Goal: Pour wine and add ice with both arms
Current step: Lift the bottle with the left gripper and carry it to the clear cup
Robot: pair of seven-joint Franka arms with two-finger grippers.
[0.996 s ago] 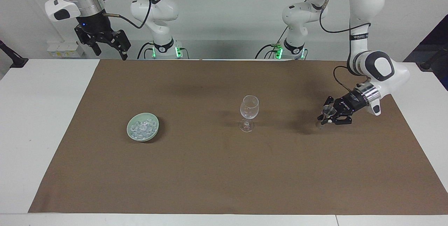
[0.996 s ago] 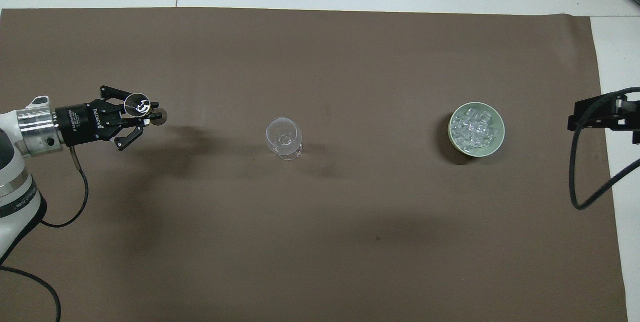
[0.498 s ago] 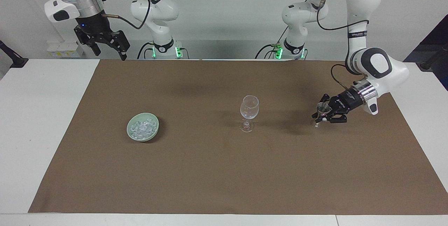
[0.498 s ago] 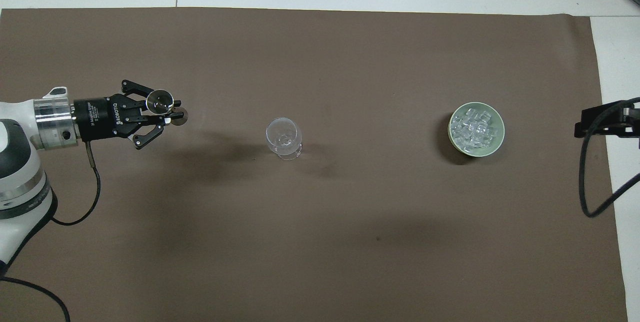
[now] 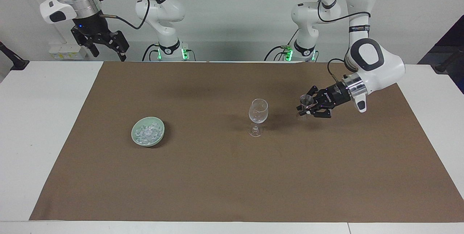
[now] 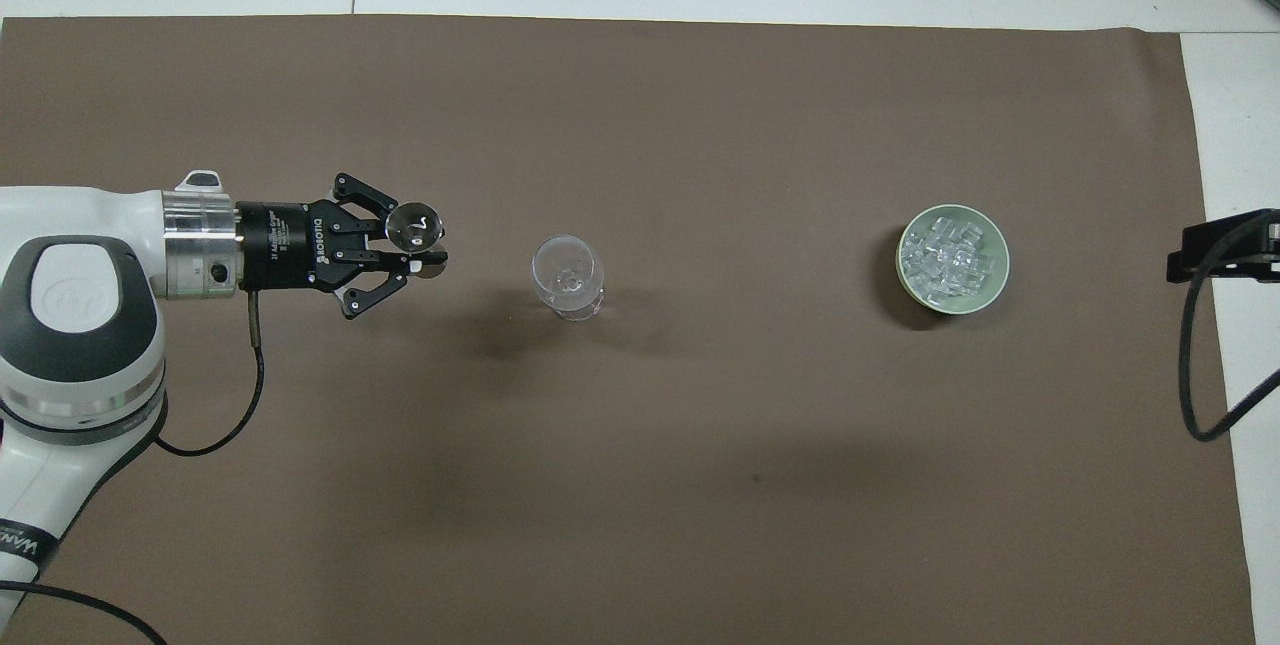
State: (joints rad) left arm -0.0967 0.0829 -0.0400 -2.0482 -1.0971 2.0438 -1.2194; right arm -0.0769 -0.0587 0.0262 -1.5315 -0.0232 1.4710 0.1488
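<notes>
Left tool (image 5: pixel 303 107) moved toward wine glass (image 5: pixel 258 111) | held small glass (image 5: pixel 306 100) contents unclear

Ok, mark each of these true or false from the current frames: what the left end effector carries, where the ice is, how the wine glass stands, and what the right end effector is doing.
1. The left end effector grips a small clear glass. True.
2. The ice is in the wine glass. False: it lies in the green bowl.
3. The wine glass lies tipped over. False: it stands upright.
4. The right end effector is raised, open and empty. True.
</notes>
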